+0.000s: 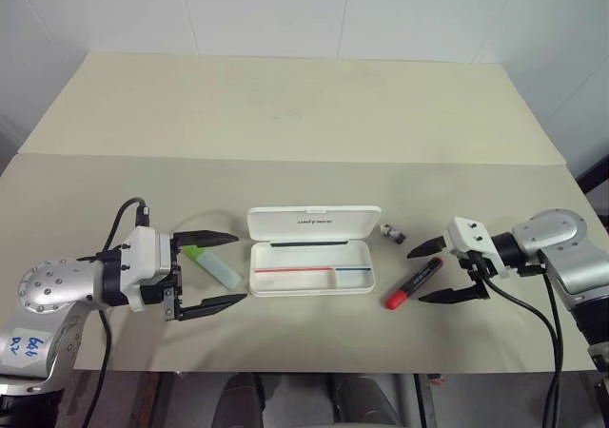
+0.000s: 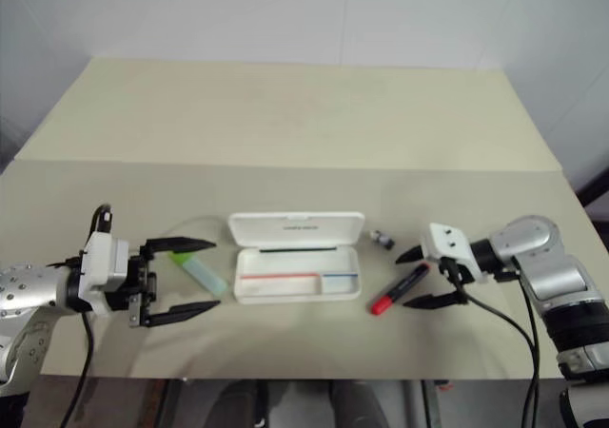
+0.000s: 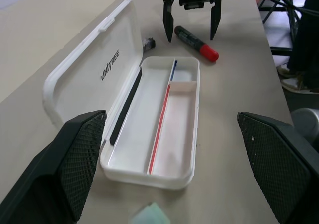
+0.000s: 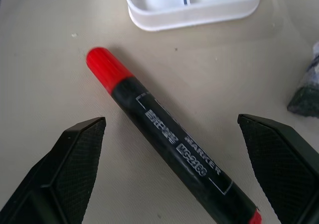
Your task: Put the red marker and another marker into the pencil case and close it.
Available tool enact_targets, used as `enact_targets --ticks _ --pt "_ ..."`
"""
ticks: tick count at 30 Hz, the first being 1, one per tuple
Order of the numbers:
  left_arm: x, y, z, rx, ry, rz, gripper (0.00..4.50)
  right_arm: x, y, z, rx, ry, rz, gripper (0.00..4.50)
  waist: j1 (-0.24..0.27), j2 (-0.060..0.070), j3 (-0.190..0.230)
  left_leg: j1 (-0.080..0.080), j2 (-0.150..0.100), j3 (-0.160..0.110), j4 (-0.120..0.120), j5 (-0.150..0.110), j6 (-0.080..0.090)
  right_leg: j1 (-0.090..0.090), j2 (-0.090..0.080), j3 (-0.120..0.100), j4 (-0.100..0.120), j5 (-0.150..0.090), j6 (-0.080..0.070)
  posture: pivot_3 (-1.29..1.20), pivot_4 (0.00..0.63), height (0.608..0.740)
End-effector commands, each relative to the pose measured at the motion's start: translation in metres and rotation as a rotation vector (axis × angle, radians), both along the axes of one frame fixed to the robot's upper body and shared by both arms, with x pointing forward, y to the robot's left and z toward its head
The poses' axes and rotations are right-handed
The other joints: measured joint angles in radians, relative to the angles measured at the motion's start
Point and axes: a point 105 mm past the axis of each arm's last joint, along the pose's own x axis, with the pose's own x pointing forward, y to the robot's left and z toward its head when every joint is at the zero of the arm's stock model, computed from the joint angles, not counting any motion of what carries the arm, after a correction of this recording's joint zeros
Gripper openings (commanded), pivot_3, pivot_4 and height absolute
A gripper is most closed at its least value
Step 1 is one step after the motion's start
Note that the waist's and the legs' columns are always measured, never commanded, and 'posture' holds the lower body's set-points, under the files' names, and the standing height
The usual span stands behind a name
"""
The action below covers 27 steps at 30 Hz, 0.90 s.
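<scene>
Case [image 1: 312, 266] lies open mid-table. Right gripper [image 1: 445, 272], jaws wide and empty, straddles the red marker [image 1: 414, 283]; left gripper [image 1: 214, 273], likewise, straddles the green marker [image 1: 213, 265]. Off-centre closing could roll either away.

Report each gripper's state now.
Left gripper: open, empty, beside the green marker.
Right gripper: open, empty, straddling the red marker.

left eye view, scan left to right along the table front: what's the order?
left tool → another marker → the pencil case → small dark object → the red marker → right tool. Each marker lies between the fingers of its tool, both open.
</scene>
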Motion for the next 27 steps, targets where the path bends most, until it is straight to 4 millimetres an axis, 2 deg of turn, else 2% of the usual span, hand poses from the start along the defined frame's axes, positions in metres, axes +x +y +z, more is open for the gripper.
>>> enact_targets --ticks 1,4,12,13,20,27 --pt "-0.001 0.002 0.006 0.004 -0.039 0.009 4.49 -0.005 0.001 0.002 -0.013 0.023 0.075 4.31 0.000 0.000 0.000 0.000 0.000 0.000 0.000 0.000 0.000 0.000 0.000 0.000 0.000 0.000 0.000 0.00 0.150 0.740" --pt "0.000 0.000 0.007 -0.002 -0.044 0.009 4.50 -0.004 -0.001 0.000 -0.026 0.025 0.074 3.60 0.000 0.000 0.000 0.000 0.000 0.000 0.000 0.000 0.000 0.000 0.000 0.000 0.001 0.000 0.000 0.00 0.150 0.740" --pt "0.004 -0.002 0.007 0.001 -0.053 0.010 4.50 -0.007 -0.004 0.001 -0.008 0.031 0.078 0.84 -0.002 0.000 0.000 0.001 0.000 0.000 0.000 0.000 0.000 0.000 0.000 0.000 0.001 0.002 0.004 0.00 0.150 0.740" --pt "0.005 -0.002 0.007 0.001 -0.055 0.009 4.50 -0.008 -0.005 0.001 -0.002 0.032 0.080 0.59 -0.002 0.000 0.000 0.001 0.000 0.000 0.000 0.000 0.000 0.000 0.000 0.000 0.001 0.002 0.004 0.00 0.150 0.740" --pt "0.010 -0.004 0.008 0.001 -0.065 -0.004 4.50 -0.013 -0.011 0.000 -0.018 0.027 0.089 0.59 -0.001 0.000 0.000 0.001 0.000 0.000 0.000 0.000 0.000 0.000 0.000 0.000 0.002 0.002 0.005 0.00 0.150 0.740" --pt "0.013 -0.005 0.009 -0.007 -0.069 -0.016 4.50 -0.008 -0.023 0.017 0.020 -0.021 0.030 0.59 -0.002 0.000 0.000 0.001 0.000 0.000 0.001 0.000 0.000 0.000 0.000 0.000 0.002 0.003 0.005 0.00 0.150 0.740"
